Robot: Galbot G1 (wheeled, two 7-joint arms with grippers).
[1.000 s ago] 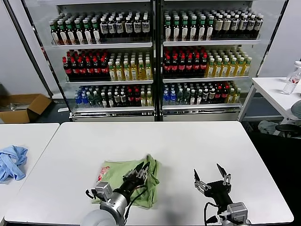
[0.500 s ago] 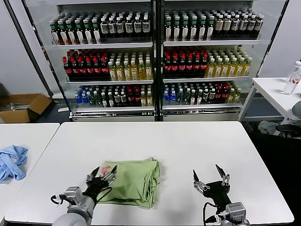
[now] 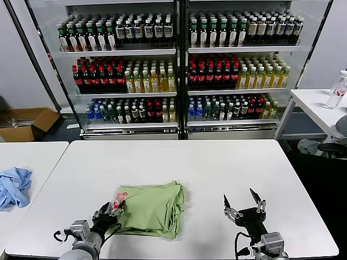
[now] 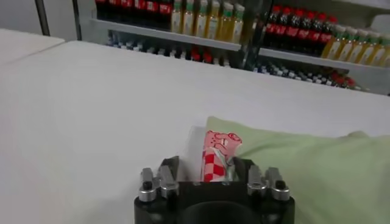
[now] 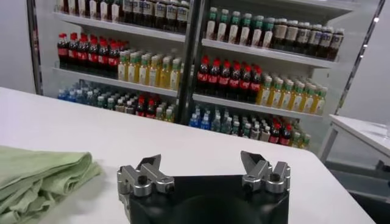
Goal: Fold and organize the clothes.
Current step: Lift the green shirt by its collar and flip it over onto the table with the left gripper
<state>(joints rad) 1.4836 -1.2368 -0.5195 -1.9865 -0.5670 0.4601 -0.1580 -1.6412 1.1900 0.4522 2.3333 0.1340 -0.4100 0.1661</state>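
A light green shirt [image 3: 153, 208] lies folded on the white table [image 3: 217, 168], near its front edge. A red-and-white checkered corner [image 3: 120, 195] sticks out at its left end. My left gripper [image 3: 112, 209] is open at that left end, low over the table. In the left wrist view the checkered corner [image 4: 216, 155] lies between its spread fingers [image 4: 172, 170], and the shirt [image 4: 304, 167] runs on beside it. My right gripper [image 3: 244, 205] is open and empty, right of the shirt. It also shows in the right wrist view [image 5: 201, 165], with the shirt [image 5: 36, 173] off to one side.
A crumpled blue cloth [image 3: 13, 185] lies on a second table at the left. Glass-door coolers full of bottles [image 3: 179, 70] stand behind the table. A cardboard box [image 3: 24, 123] sits on the floor at the far left. Another white table [image 3: 320, 108] stands at the right.
My left gripper has moved off the top of the shirt, leftwards and back to its left edge. The shirt now lies flatter and folded. The right gripper has barely moved.
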